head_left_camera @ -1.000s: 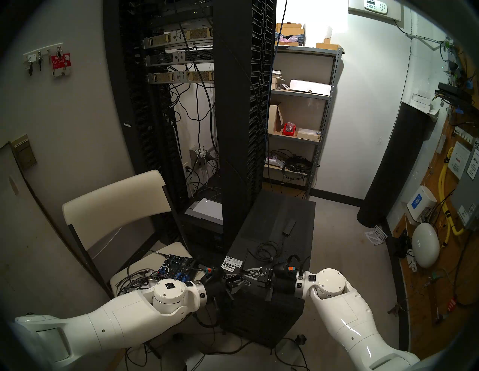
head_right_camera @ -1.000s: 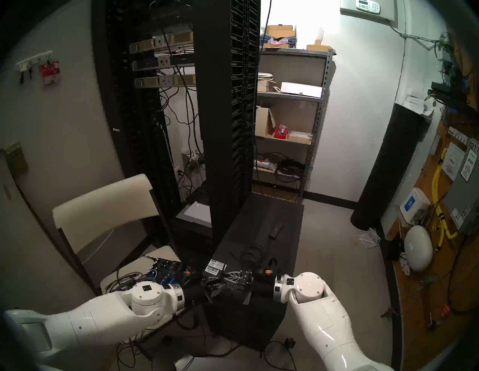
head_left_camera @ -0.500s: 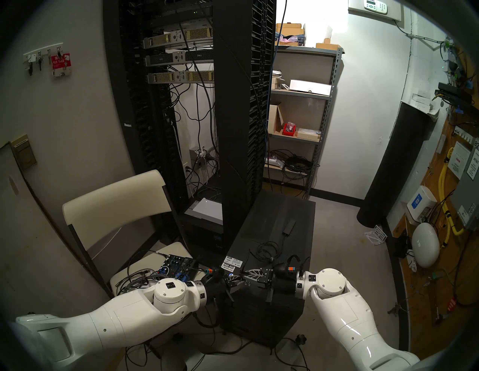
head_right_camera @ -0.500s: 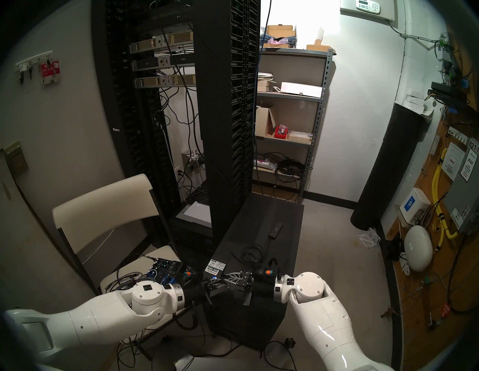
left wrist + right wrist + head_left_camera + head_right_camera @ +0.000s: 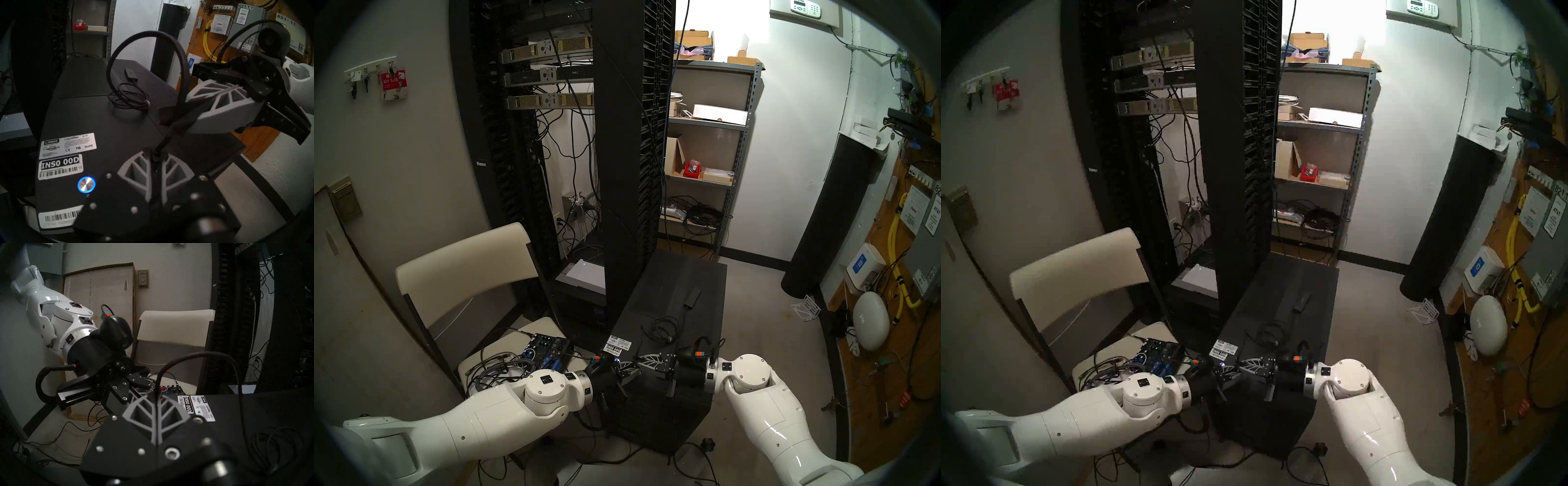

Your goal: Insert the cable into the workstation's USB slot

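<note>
**Ana:** Fingertips pinched tight on both sides. The left gripper (image 5: 155,157) is clamped on the plug end of the cable (image 5: 147,42), with the cord rising from between its grey ribbed fingers (image 5: 136,171). The right gripper (image 5: 176,117) faces it, fingers pressed together on the same cord a little further along.

**Ben:** So it's a two-handed hold. Where does the rest run?

**Ana:** From the right gripper it arcs up in a tall loop, then drops to the small loose coil (image 5: 663,327) on top of the workstation (image 5: 694,281). Beyond the coil the flat adapter box (image 5: 692,296) lies on the mesh panel, well apart from both hands.

**Ben:** And the slot?

**Ana:** I can't pick out a port in these views. Both grippers hang over the near top edge, just beside the lit power button (image 5: 86,184) and the barcode stickers (image 5: 61,165).

**Ben:** How would you play it from here?

**Ana:** I'd let the left hand steer alone, with the plug square to the opening and pushed straight in. The right hand should only feed slack, because a taut loop could twist the plug off line.

**Ben:** Any risks?

**Ana:** The grip is on thin cord, so the plug could pivot under pressure. It should stop if it binds and stay clear of that button.
</note>
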`<state>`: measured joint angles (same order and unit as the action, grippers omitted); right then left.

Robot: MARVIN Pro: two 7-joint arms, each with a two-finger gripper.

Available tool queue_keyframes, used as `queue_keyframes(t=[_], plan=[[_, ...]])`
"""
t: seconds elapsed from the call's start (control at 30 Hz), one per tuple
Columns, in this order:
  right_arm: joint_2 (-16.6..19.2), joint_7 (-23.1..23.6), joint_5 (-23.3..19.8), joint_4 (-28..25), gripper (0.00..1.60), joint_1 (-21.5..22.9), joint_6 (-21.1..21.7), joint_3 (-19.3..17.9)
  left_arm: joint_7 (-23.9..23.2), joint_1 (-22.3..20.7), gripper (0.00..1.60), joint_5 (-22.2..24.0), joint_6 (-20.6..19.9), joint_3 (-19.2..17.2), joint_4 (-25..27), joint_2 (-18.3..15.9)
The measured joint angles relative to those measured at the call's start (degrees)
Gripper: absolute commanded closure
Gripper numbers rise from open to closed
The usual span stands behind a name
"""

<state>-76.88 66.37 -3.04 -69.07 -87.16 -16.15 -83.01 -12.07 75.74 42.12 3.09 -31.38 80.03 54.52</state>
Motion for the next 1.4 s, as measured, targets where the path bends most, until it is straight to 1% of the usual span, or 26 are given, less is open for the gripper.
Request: queue_keyframes(t=[0.17,0.33,0.73,0.9,1.17,1.4], plan=[[-0.02,0.44,0.05,0.58,1.6,0.06,-0.2,-0.45,1.2,0.06,1.6,-0.13,0.01,0.12,-0.21,0.69],[-0.07,1.36,-0.32,1.7,1.6,0.65,-0.7,-0.89,3.05,0.55,1.6,0.51,-0.78,-0.15,0.69,0.99],[-0.32,4.45,-1.75,5.79,1.6,3.17,-1.42,-1.46,9.78,1.92,1.6,2.44,-5.77,-1.25,5.13,0.49],[-0.47,5.6,-1.9,7.33,1.6,4.26,-1.91,-1.35,11.13,2.38,1.6,3.23,-6.94,-1.66,6.38,-0.06],[-0.65,7.08,-1.56,9.31,1.6,6.48,-2.44,-0.23,12.04,3.26,1.6,4.75,-7.08,-2.18,7.34,-0.59],[-0.67,7.88,-1.08,10.21,1.6,7.79,-2.66,0.38,12.29,3.94,1.6,5.96,-6.2,-2.29,6.86,0.17]])
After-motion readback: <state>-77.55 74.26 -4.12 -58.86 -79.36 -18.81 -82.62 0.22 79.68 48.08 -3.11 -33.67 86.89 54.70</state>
